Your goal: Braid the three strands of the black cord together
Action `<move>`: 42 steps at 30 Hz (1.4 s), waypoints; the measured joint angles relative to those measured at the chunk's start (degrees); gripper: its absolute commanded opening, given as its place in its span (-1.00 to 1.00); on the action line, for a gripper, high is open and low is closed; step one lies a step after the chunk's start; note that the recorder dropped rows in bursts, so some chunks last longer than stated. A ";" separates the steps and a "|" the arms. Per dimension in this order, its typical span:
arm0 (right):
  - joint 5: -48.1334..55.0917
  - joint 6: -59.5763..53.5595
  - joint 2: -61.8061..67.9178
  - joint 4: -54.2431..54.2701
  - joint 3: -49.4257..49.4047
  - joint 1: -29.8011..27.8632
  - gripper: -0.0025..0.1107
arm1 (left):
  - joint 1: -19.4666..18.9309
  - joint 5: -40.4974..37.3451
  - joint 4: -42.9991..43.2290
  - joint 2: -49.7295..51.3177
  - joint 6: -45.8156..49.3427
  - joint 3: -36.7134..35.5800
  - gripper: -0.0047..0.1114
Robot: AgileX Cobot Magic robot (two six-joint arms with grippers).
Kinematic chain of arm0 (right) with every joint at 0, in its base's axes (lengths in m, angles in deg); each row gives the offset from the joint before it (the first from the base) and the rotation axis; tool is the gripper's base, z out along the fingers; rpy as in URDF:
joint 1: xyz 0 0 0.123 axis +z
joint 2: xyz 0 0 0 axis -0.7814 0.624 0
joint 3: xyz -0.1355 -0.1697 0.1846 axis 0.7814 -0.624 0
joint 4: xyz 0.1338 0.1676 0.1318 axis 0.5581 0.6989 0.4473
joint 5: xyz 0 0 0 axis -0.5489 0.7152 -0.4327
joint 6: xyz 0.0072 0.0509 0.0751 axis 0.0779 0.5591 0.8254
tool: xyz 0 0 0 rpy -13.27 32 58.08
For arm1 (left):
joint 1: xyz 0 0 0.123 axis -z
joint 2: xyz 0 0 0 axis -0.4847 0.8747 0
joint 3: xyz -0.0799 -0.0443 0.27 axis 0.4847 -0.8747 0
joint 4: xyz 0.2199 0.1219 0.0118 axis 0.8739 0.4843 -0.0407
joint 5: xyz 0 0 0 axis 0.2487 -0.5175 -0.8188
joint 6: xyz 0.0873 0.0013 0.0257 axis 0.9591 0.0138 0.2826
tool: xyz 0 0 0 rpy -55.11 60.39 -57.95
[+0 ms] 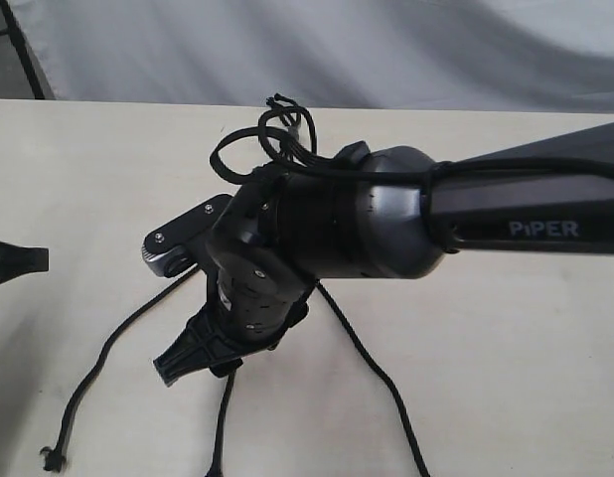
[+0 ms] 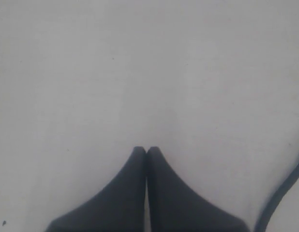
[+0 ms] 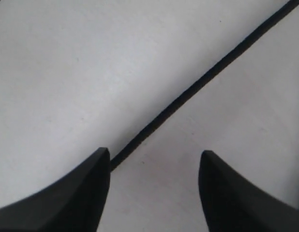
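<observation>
The black cord's bound end, with short loops, lies at the table's far side, partly behind the right arm. Three strands fan out toward the near edge. The left strand curves to a knotted tip, the middle strand runs down below the gripper, and the right strand slants to the lower right. My right gripper hangs open over the middle. In the right wrist view one strand runs diagonally and passes under a fingertip of the open right gripper. My left gripper is shut on nothing, with a strand off to its side.
The right arm's grey wrist and its own black cable cover the cord's upper part. The left gripper sits at the left edge of the pale table. A grey backdrop hangs behind the table.
</observation>
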 measured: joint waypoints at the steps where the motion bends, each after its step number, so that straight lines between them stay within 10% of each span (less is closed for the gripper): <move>1: 0.00 0.00 0.00 0.99 0.00 0.00 -0.02 | 0.00 0.00 0.00 0.00 0.00 0.00 -0.92; 35: -0.14 -0.59 5.87 7.13 0.47 3.24 -0.02 | 0.00 0.00 0.00 0.00 -0.79 0.00 -0.92; 42: 0.62 -1.87 6.77 7.59 1.33 3.47 -0.61 | 0.00 0.00 0.00 0.00 -0.89 0.00 -0.92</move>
